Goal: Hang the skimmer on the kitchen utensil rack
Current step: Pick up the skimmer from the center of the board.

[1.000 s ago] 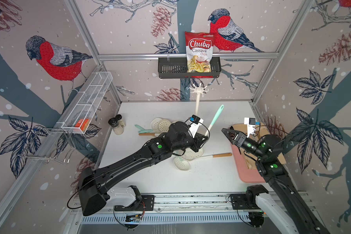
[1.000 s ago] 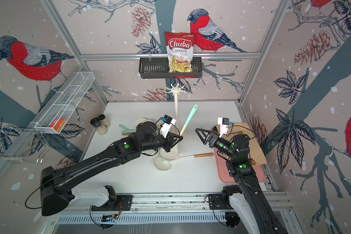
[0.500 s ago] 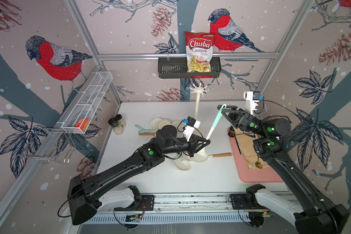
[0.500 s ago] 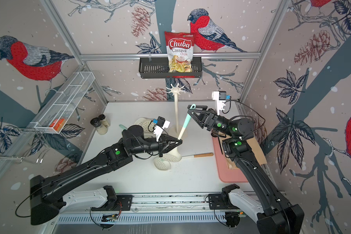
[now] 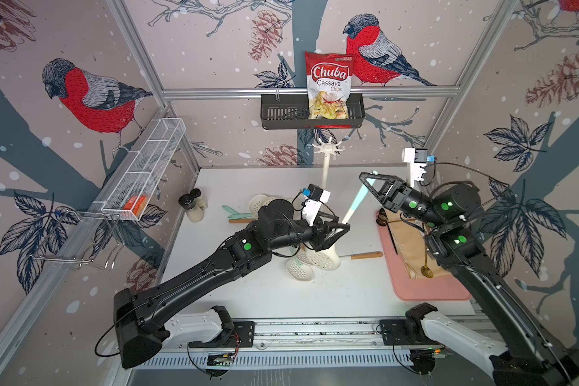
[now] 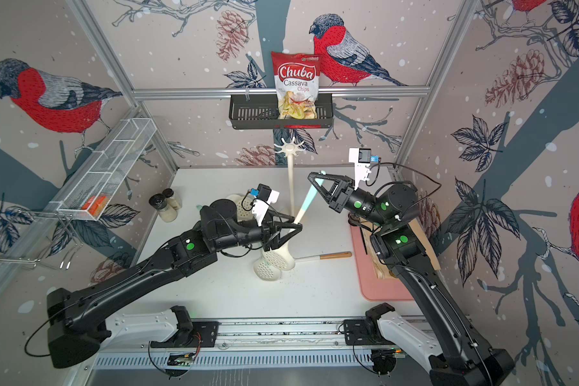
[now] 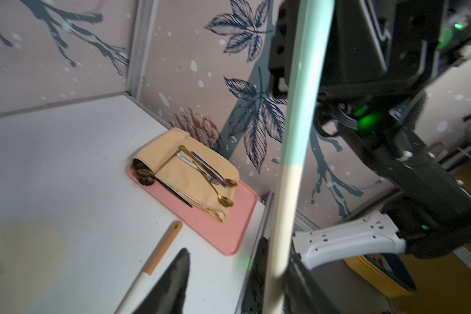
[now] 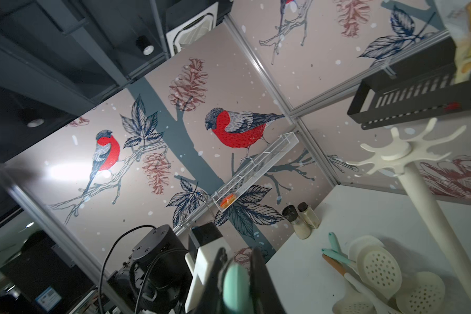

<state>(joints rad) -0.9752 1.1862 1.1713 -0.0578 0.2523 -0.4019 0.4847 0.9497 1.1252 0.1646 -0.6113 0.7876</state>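
The skimmer (image 5: 356, 204) is up off the desk (image 5: 281, 290), handle steeply tilted, mint end uppermost, between the two arms and just in front of the kitchen utensil rack (image 5: 325, 170).

The desk also carries a pink tray (image 5: 428, 287) on the right, more skimmers (image 5: 261, 204) lying behind the left arm, and a wood-handled one (image 5: 365, 255) near the middle. The rack stands at the back centre. Its star of hook arms, seen in both top views, has nothing on it.

The left gripper (image 5: 343, 230) sits low on the cream part of the handle. Its jaws stand apart, and the left wrist view shows the handle lying against one finger only. The right gripper (image 5: 368, 176) is at the top, and in the right wrist view its fingers (image 8: 256, 261) are clamped together on the mint tip.

This looks like the right gripper steadying the tip while the left re-grips the handle. Next, the left gripper should close on the handle again and the right let go. The left arm must then lift and carry the tip to a hook arm. I cannot see a hanging hole, and if there is one at the tip, the right gripper may be covering it.
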